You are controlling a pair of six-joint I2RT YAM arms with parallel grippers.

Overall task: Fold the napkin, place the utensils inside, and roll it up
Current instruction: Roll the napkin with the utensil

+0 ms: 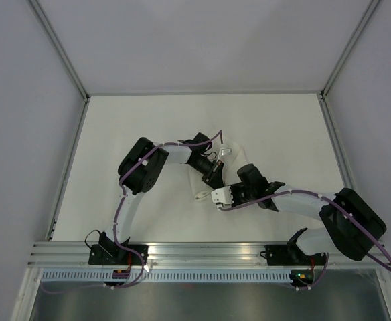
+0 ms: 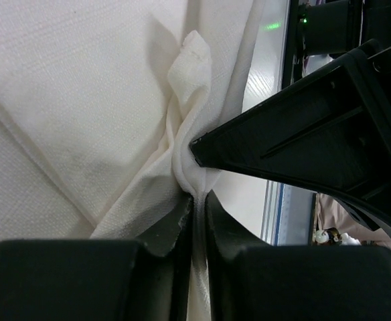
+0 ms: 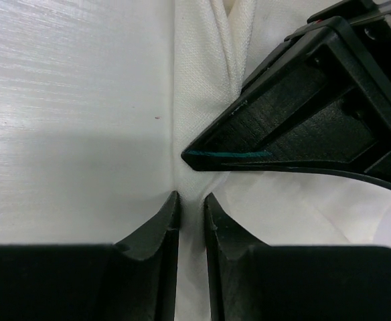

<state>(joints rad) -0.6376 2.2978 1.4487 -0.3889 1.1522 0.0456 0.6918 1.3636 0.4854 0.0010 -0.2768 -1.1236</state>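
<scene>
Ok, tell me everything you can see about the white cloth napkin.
The white cloth napkin looks like soft, plain woven fabric, with sharp creases and a bunched, twisted ridge along its edge. It lies crumpled on the white table between the two arms, mostly hidden by them from above. The left gripper has its black fingers pinched on a fold of that ridge. The right gripper straddles a narrow strip of the cloth. It appears to grip the cloth.
</scene>
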